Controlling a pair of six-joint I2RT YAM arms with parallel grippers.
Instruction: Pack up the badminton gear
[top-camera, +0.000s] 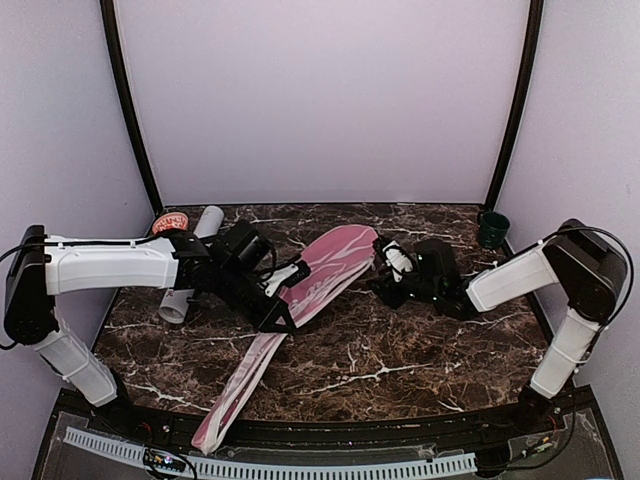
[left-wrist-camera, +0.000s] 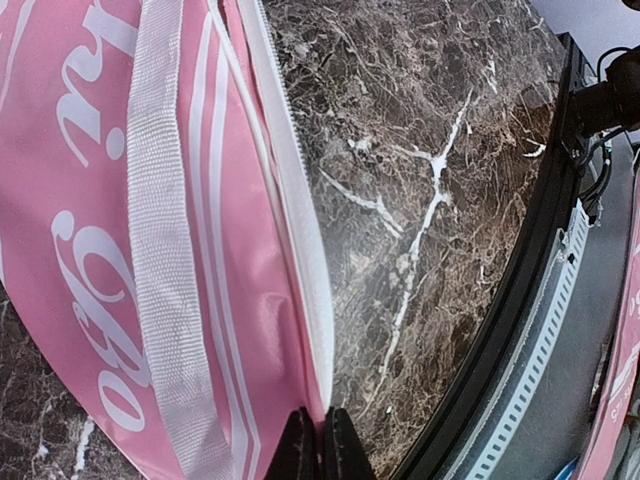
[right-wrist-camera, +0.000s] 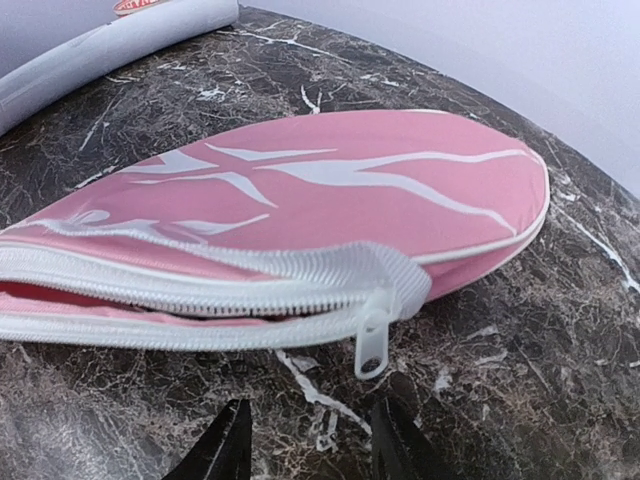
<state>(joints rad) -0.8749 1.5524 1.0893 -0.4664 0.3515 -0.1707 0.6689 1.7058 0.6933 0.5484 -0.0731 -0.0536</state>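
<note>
The long pink racket-shaped bag lies diagonally across the marble table, its narrow end at the front edge. My left gripper is shut on the bag's white zipper edge, with the jaws pinching the fabric. My right gripper is open and empty, just short of the bag's wide end. The white zipper pull hangs just ahead of the open right gripper, and the zipper is partly open to its left. The white cardboard tube lies at the back left, partly under my left arm. Rackets and shuttlecocks are out of view.
A small dark green cup stands at the back right corner. A round red-and-white thing sits by the tube's far end. The tube also shows in the right wrist view. The table's black front rim runs beside the bag.
</note>
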